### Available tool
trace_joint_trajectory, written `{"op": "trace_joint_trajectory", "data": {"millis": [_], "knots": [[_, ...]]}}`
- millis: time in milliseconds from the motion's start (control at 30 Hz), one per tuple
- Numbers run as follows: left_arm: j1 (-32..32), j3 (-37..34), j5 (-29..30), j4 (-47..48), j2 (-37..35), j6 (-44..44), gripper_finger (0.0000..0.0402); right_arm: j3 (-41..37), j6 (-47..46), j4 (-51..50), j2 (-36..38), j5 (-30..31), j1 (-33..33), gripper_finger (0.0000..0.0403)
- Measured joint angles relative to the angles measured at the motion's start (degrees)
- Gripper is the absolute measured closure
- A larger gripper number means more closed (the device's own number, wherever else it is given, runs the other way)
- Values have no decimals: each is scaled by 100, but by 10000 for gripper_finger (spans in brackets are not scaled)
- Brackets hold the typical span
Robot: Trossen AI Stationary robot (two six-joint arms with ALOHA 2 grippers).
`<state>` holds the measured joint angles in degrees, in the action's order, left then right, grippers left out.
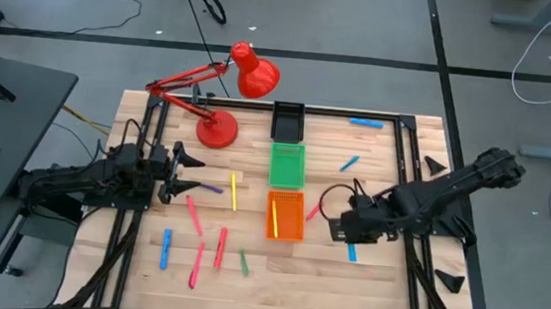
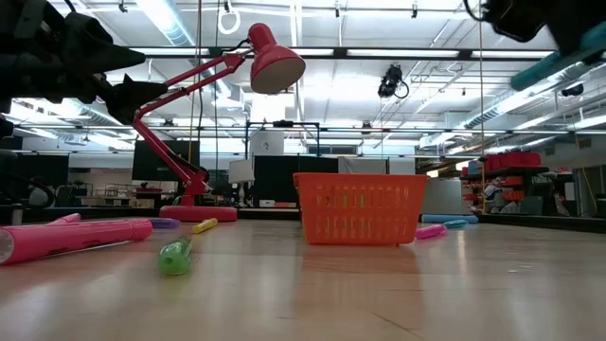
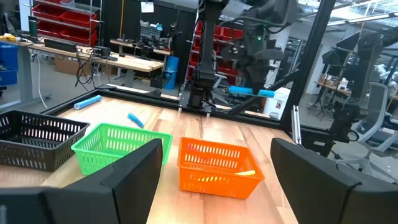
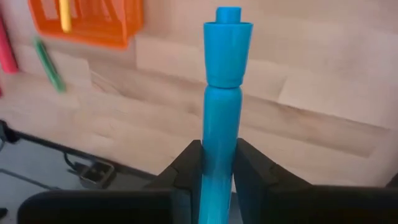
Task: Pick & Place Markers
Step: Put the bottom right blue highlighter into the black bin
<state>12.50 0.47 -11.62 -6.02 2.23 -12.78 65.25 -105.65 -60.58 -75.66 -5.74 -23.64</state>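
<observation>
Markers in pink, blue, yellow and green lie scattered lower left of centre on the wooden table [image 1: 364, 282]; one blue plastic marker [image 4: 221, 93] is clamped in the right gripper [image 4: 217, 165], right of the orange mesh tray [image 1: 285, 217]. Left gripper [image 1: 182, 171] hovers mid-left, jaws wide.

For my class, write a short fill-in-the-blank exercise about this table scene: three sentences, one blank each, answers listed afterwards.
1. The right gripper is shut on a ____ marker.
2. A yellow marker lies inside the ____ tray.
3. The left gripper hangs with its fingers ____, holding nothing.

Answers: blue; orange; open
</observation>
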Motion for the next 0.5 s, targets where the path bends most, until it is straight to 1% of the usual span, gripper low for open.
{"op": "trace_joint_trajectory", "data": {"millis": [233, 500], "knots": [[1, 0, -2, 0, -2, -2, 94, 18, 765, -12, -53, -145, 991, 333], [0, 0, -2, 0, -1, -2, 94, 359, 1947, -93, -261, -180, 2135, 334]]}}
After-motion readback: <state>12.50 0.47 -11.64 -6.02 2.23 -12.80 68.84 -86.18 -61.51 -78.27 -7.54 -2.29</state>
